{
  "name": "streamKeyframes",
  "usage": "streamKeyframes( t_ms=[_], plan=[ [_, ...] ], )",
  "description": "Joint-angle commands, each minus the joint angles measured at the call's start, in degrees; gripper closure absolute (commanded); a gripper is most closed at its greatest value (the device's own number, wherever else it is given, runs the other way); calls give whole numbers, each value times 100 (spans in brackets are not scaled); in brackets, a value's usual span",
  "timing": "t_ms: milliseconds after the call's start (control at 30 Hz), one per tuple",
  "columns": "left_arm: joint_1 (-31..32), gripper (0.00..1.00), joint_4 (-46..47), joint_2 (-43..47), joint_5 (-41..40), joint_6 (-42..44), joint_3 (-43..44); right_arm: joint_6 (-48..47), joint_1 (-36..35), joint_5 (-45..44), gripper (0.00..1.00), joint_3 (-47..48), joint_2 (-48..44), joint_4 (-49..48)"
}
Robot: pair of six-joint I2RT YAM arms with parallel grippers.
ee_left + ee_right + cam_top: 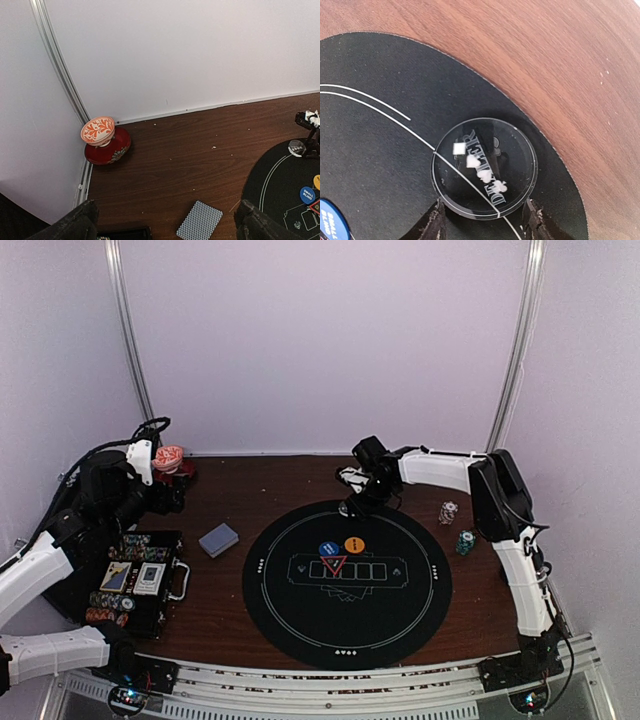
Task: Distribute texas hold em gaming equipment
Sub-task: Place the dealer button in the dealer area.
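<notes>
Now, clear round dealer disc (pixel 484 167) on matte black mat (pixel 370 155) between right jaws, grip unclear; left jaws wide

A round mat (pixel 290 610) lies on the table (pixel 260 480). Card deck (pixel 218 539) at its 9 o'clock, chip stacks (pixel 448 512) at 2, dealer button (pixel 484 167) at 12.

"DEALER" with card-suit signs on clear round disc (pixel 484 168), "SMALL BLIND" on blue round button (pixel 307 194)

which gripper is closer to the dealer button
Right. The right gripper straddles the dealer button at the mat's far edge. The left gripper hangs open far off to the left, near the cup.
</notes>
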State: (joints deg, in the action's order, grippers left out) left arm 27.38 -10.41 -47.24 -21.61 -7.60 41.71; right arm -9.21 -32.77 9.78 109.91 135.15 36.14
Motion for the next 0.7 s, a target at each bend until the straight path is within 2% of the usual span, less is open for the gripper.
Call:
streamKeyframes(
  t_ms=[0,467,667],
  plan=[
    [9,2,242,5,78,31,126,56,-139,-423,48,138,97,-247],
    [11,2,246,6,85,37,126,143,-168,-1162,48,35,65,-516],
    [9,2,242,-2,78,39,126,-186,-240,-702,40,40,-299,-296]
  ],
)
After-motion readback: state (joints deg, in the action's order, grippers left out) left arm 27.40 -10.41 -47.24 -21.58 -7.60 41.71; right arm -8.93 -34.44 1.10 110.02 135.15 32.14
